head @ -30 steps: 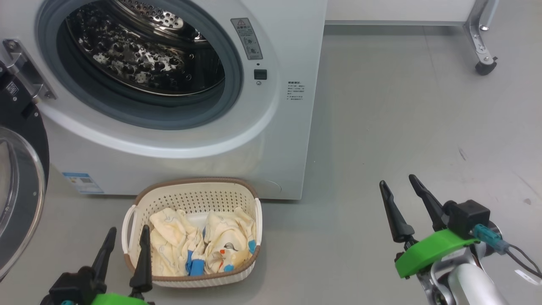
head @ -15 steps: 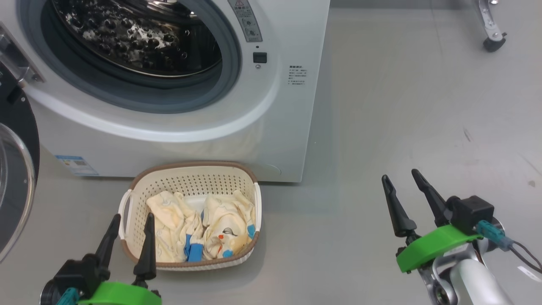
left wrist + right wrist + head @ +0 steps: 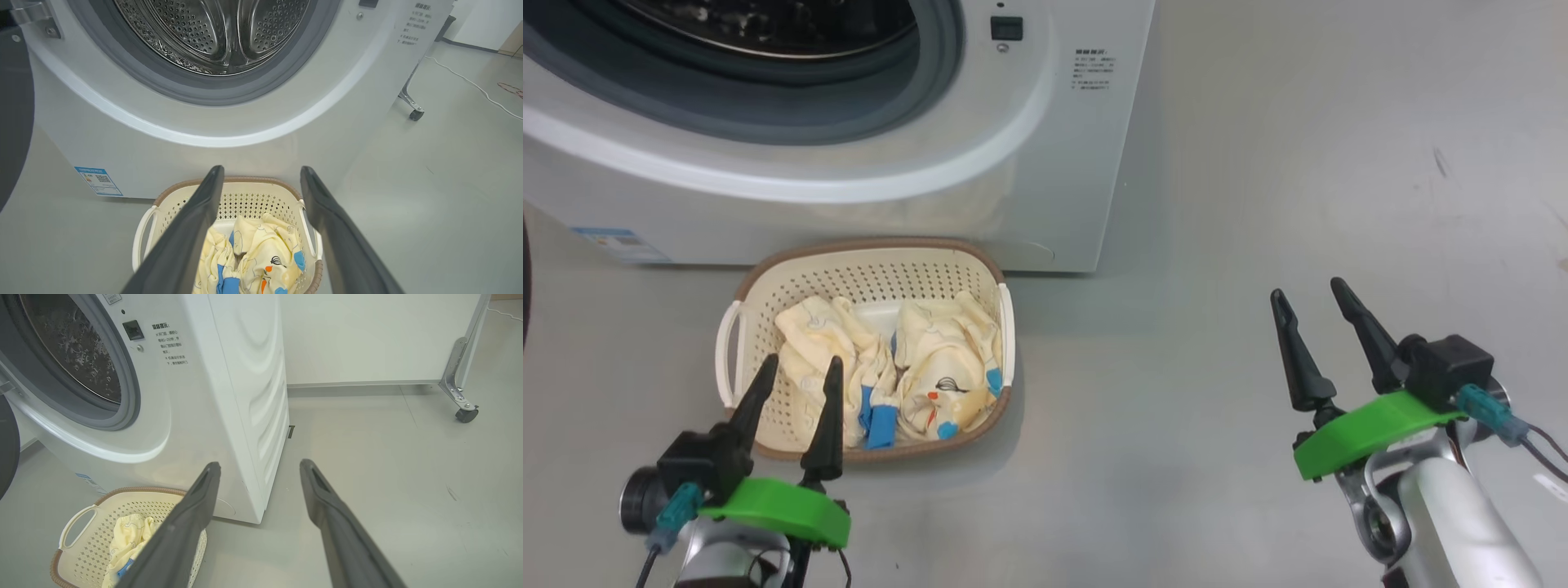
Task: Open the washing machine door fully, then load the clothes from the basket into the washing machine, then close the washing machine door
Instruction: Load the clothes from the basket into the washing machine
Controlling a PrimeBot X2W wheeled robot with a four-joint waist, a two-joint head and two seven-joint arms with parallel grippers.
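Head camera has tipped down over the last second, so the washing machine point(image 3: 1029, 163) has slid up the head view. That is camera motion; the machine has not moved. The washing machine door point(image 3: 14, 122) hangs swung out at the machine's left, so the opening step looks done. The steel drum point(image 3: 220, 32) shows nothing inside, so no loading yet.

The basket point(image 3: 866, 242) sits on the floor touching or just short of the machine's front, below the opening. The clothes point(image 3: 931, 367) are all in it, two pale yellow bundles with blue cuffs.

The left gripper point(image 3: 802, 359) has crept in over the basket's near-left part, fingers apart and empty, above the clothes and not touching them. It reads as lining up for the first grab. The right gripper point(image 3: 1307, 286) is well right of the machine over bare floor, fingers apart, holding nothing.

Floor point(image 3: 1258, 163) is smooth grey with a few scuffs. A white panel point(image 3: 367, 335) on a metal castor leg point(image 3: 459, 400) stands behind the machine to its right, and a thin cable point(image 3: 470, 81) runs along the floor there.
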